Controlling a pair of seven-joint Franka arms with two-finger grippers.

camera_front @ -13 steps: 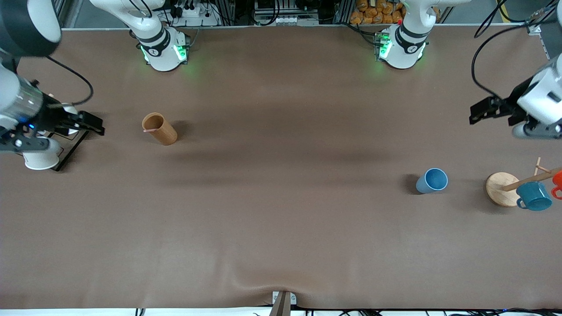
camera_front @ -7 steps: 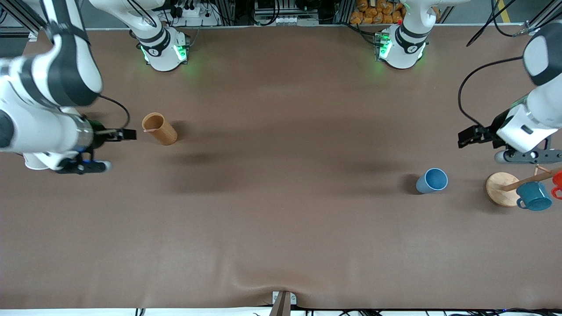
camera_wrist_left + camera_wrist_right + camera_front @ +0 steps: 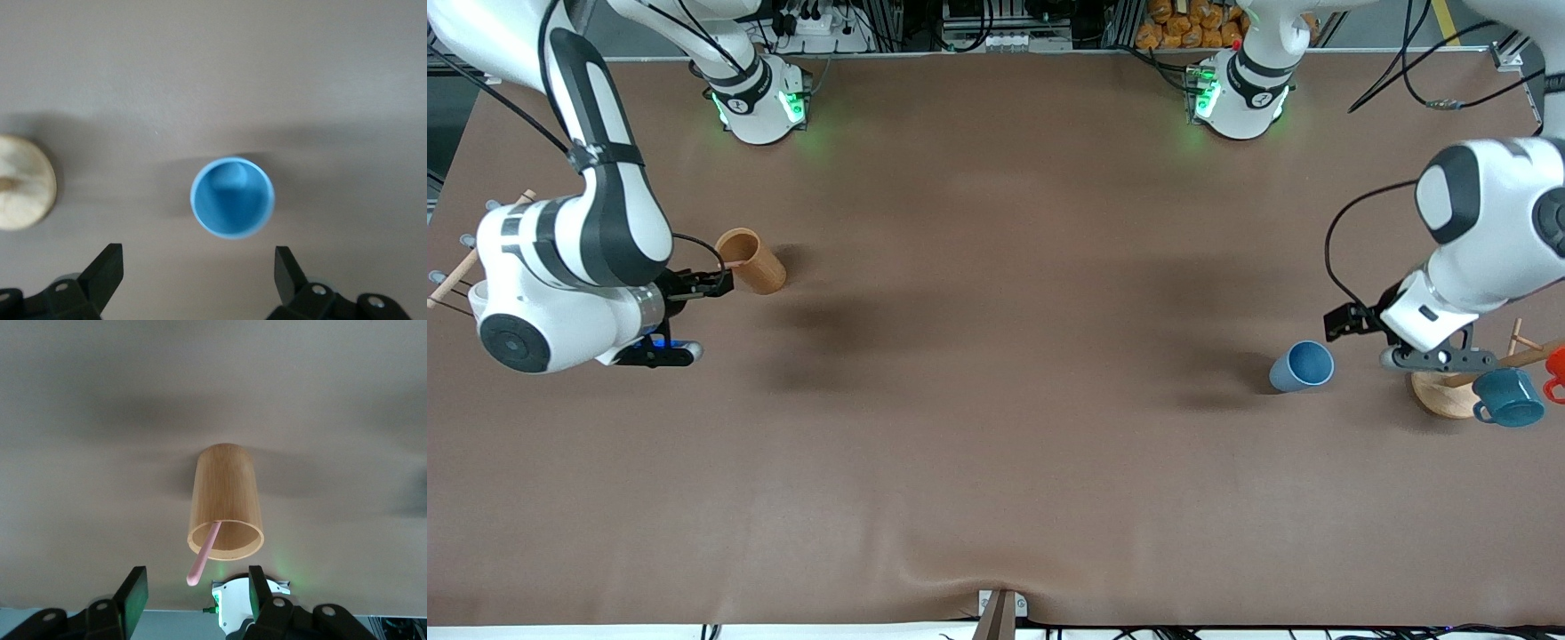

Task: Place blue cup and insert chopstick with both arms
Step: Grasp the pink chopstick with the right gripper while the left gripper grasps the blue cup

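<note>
Two hands spread, both empty. Right hand (image 3: 725, 283) beside wooden cylinder (image 3: 751, 260) holding pink chopstick (image 3: 203, 554), toward the right arm's counter edge. Left hand (image 3: 1336, 322) hovers over blue cup (image 3: 1302, 365) near rack base (image 3: 1440, 397). Cup likely light, rigid, slick; pinch the rim. Chopstick thin, stiff. Brown counter (image 3: 996, 444) smooth, roomy mid-span.

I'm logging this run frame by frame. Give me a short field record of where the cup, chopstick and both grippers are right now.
blue cup: upright on the table, beside the wooden rack base, untouched
chopstick: leaning in the wooden cylinder, top end sticking out
left gripper: open, over the blue cup
right gripper: open, at the cylinder's rim, near the chopstick
teal mug: hanging on the rack
</note>
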